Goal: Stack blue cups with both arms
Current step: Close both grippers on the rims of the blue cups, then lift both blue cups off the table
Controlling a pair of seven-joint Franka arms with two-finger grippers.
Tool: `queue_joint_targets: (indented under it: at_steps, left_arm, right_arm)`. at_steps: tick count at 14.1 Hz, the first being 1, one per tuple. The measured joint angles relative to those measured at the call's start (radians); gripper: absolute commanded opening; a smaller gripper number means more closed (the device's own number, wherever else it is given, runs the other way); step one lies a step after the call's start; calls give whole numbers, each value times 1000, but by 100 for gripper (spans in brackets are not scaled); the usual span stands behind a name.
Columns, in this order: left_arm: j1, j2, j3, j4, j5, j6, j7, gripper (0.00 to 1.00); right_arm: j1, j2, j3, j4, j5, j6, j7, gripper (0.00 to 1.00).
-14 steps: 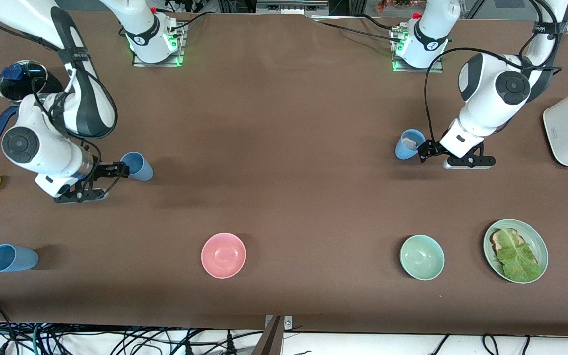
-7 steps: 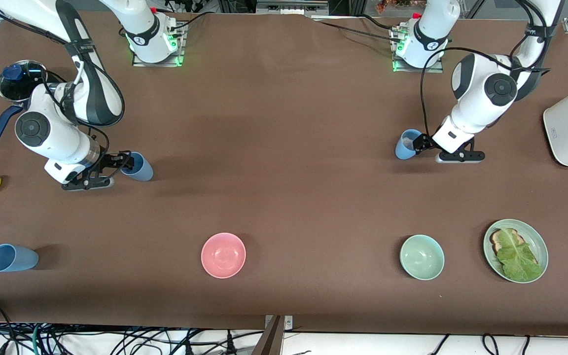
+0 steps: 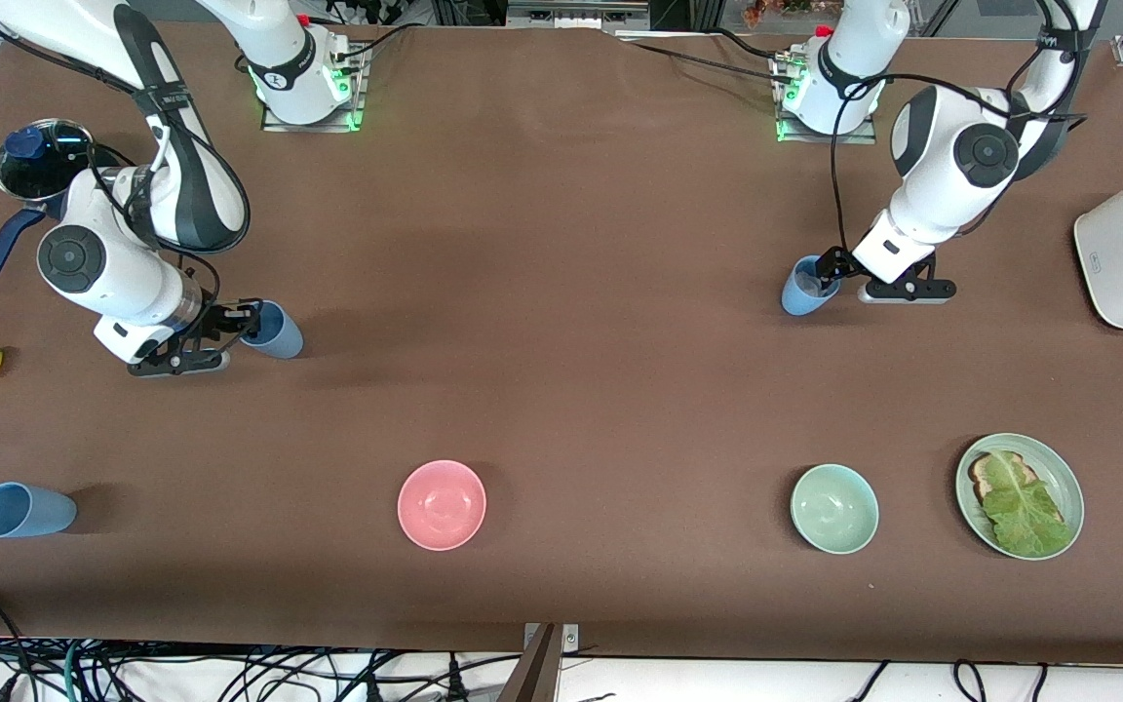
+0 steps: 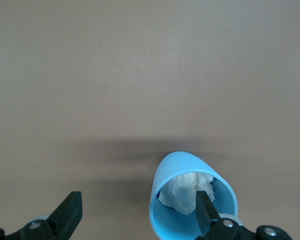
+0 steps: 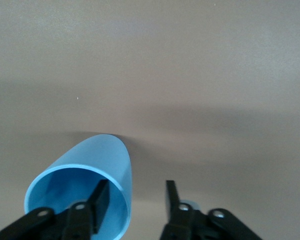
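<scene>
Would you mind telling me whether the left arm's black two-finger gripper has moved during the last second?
Yes. The left gripper has moved toward the robots' bases, away from the pale green bowl, and now straddles the light-blue cup's rim.

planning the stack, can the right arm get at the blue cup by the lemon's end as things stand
Probably not yet: the right gripper is busy, its fingers straddling the rim of another blue cup. The lone blue cup stands unobstructed nearer the front camera.
</scene>
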Motion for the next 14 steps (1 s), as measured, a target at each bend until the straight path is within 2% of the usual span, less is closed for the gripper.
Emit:
queue_joint_targets:
  at_steps: [1,8,10,14]
  left_arm:
    - [0,-9,0,-3,0,-5,0,100]
    - [-1,-15,-1,-67,0,-11,1,100]
    - [-7,-15,-2,-75,0,-10,1,100]
    - [-18,-11,-2,-82,0,-4,1,100]
  right_arm:
    - [0,2,0,0,0,0,0,1]
    - [2,-1,5,7,2,-16,1,0]
    - [3,-1,6,58,16,-109,2,0]
    - [23,-3,7,256,52,-366,5,0]
